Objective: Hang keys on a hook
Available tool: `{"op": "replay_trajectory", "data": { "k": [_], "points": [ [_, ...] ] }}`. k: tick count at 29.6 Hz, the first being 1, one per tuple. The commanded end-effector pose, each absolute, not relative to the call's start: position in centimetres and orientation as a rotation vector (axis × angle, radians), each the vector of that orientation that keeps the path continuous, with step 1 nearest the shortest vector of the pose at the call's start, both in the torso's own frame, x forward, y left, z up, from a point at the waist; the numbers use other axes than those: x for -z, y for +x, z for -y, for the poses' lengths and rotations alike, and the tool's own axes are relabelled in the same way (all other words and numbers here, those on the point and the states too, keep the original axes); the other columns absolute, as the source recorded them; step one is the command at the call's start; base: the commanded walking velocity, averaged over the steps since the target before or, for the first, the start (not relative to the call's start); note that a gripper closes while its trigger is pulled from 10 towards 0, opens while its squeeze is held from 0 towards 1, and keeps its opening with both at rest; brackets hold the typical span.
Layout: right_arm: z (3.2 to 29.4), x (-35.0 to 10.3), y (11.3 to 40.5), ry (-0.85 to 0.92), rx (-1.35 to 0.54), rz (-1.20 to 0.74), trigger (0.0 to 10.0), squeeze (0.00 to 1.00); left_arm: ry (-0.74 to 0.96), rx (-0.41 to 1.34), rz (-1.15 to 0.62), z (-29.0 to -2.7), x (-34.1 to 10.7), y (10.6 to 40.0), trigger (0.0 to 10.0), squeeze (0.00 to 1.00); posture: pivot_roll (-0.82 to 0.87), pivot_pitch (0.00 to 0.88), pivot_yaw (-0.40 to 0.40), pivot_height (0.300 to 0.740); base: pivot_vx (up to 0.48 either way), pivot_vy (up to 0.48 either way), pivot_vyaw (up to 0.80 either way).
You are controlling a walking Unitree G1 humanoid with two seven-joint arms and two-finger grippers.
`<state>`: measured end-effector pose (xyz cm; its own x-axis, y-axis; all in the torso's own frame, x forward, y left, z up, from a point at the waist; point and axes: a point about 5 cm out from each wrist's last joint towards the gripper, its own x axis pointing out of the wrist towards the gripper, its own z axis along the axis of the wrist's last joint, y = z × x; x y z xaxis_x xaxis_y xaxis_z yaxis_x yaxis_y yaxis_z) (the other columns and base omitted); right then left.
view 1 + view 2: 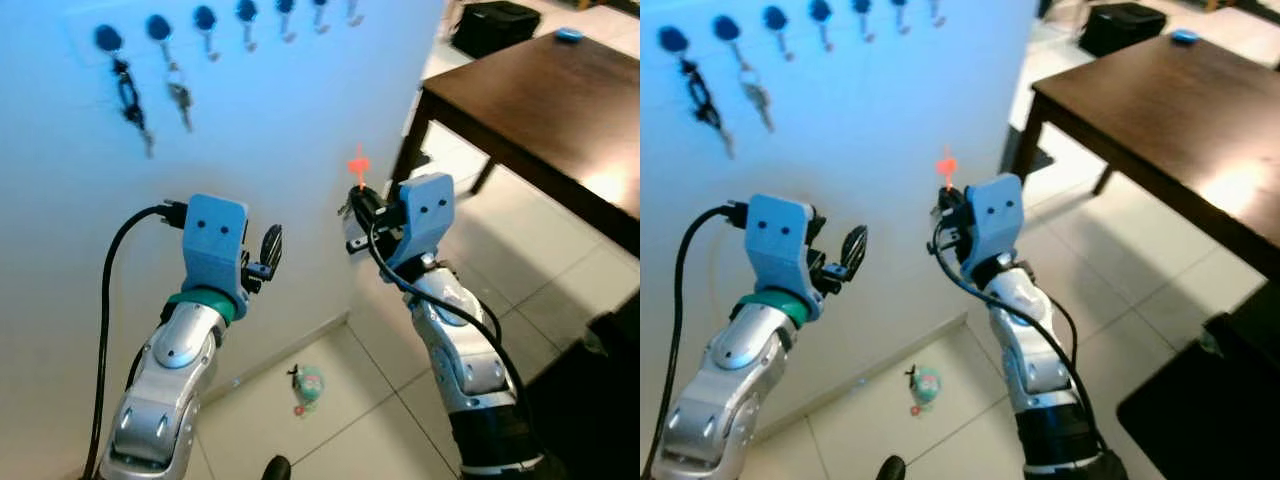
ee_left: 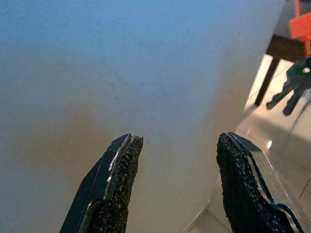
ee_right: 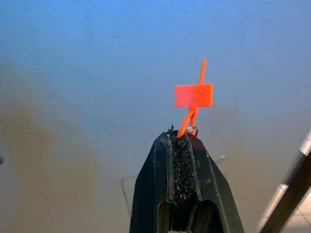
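We stand facing a white wall (image 1: 280, 180) with a row of blue hooks (image 1: 205, 18) along its top. Two hooks at the left end already carry key bunches (image 1: 130, 100).

Our right gripper (image 1: 358, 212) is raised in front of the wall, well below the hooks. Its two black fingers are pressed together on the keys (image 2: 291, 90), pinching them near the ring so the orange tag (image 3: 193, 95) stands up above the fingertips. We judge this grip leaves the ring free to slip over a hook. The arm would have to rise before it gets near a bare hook.

Our left gripper (image 1: 268, 252) is also raised beside the wall, its fingers wide apart and holding nothing. It looks like a spare hand kept ready, not one at work.

The right wrist view gives the close look: fingers shut tight, the tag's thin orange loop and a small metal ring just at their tips. The keys themselves hang out of its sight. The left wrist view supplies them: dark keys with a green head dangling under the tag, off to one side beyond its open fingers (image 2: 119, 174).

The head views add the surroundings: a dark table (image 1: 540, 100) to the right, and a small green object (image 1: 308, 385) lying on the tiled floor (image 1: 350, 430) by the wall's foot.
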<state>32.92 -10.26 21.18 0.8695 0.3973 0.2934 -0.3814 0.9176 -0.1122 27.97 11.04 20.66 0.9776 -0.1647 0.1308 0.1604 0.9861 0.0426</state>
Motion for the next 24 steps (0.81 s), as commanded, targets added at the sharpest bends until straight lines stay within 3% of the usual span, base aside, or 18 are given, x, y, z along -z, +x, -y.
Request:
{"op": "replay_trajectory", "data": {
  "k": [1, 10, 24],
  "points": [
    [10.18, -21.23, 32.80, -0.048, -0.416, 0.318, 10.0, 0.00, 0.031, 0.162, 0.124, -11.20, -20.40, 27.83, 10.0, 0.00, -0.06, 0.071, 0.033, 0.740, 0.000, 0.000, 0.80],
    [10.19, -21.40, 32.79, -0.047, -0.417, 0.324, 10.0, 0.00, 0.041, 0.164, 0.121, -11.30, -20.17, 27.66, 10.0, 0.00, -0.06, 0.071, 0.033, 0.740, 0.000, 0.000, 0.80],
    [9.72, -21.24, 32.51, -0.015, -0.455, 0.317, 10.0, 0.00, 0.080, 0.182, 0.135, -11.30, -19.93, 27.46, 10.0, 0.00, -0.06, 0.064, 0.033, 0.740, 0.000, 0.000, 0.00]
  ]
}}
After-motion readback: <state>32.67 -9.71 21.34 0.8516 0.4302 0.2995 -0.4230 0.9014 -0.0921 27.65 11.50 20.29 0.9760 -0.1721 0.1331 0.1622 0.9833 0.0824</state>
